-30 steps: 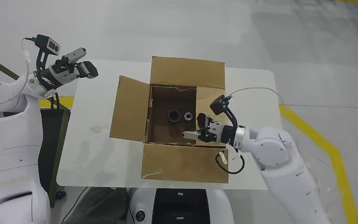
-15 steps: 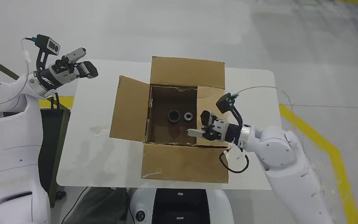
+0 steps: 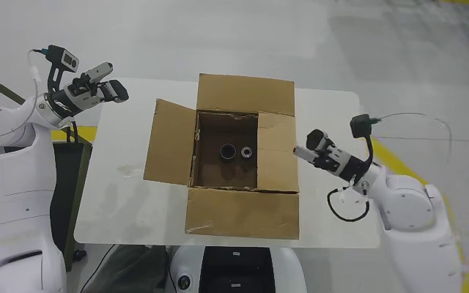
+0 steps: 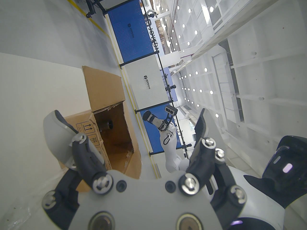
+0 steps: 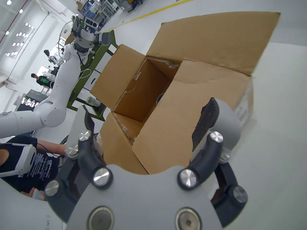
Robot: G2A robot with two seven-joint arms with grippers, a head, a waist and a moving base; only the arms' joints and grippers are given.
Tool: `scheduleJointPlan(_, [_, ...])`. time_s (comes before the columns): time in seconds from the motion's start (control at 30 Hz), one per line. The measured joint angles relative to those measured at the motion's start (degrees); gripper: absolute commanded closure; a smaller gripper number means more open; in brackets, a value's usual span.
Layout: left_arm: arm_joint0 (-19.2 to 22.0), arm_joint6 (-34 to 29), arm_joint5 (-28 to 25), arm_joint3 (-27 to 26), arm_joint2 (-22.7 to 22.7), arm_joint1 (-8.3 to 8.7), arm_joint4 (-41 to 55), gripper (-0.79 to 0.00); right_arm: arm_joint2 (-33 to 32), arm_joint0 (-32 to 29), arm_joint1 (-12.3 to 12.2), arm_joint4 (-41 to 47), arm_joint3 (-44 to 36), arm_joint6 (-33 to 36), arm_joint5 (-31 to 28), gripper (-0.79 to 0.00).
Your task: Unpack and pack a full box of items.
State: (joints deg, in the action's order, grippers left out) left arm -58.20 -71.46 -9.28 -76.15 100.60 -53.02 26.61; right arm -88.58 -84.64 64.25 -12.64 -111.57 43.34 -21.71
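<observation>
One brown cardboard box (image 3: pixel 209 132) stands open near the middle of one white table (image 3: pixel 124 198). It has four flaps. Three of them are spread outward: the left flap (image 3: pixel 170 143), the far flap (image 3: pixel 245 91) and the near flap (image 3: pixel 242 212). The fourth, the right flap (image 3: pixel 277 150), lies folded over the right part of the opening.

Two items rest on the box floor, side by side and just apart: one black cylinder (image 3: pixel 228 151) standing upright with its open end up toward the camera, and to its right one smaller dark cylinder with a silvery ring (image 3: pixel 247 152). The left wrist view looks into the box (image 4: pixel 103 89) from the side and shows the black cylinder (image 4: pixel 106 125) against the inner wall.

There are two grippers. The left gripper (image 3: pixel 110 90) hangs above the table's far left corner, well apart from the box; in its own view its jaws (image 4: pixel 129 118) are spread wide with nothing between them. The right gripper (image 3: pixel 297 151) sits just beside the box's right side, at the outer edge of the right flap, pointing toward the box. Its own view (image 5: pixel 148 110) shows both fingers released and apart, grasping nothing, with the box (image 5: pixel 215 48) behind them
</observation>
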Motion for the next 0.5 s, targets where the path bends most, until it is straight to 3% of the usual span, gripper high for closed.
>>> scheduleJointPlan(0.27, [0.00, 0.00, 0.00, 0.00, 0.00, 0.00, 0.00, -0.785, -8.16, -5.35, -0.78, 3.27, 2.25, -2.40, -1.53, -0.785])
scheduleJointPlan(0.5, [0.00, 0.00, 0.00, 0.00, 0.00, 0.00, 0.00, -0.785, -10.59, -6.65, -1.19, 4.93, 3.18, -2.09, -2.88, -0.785])
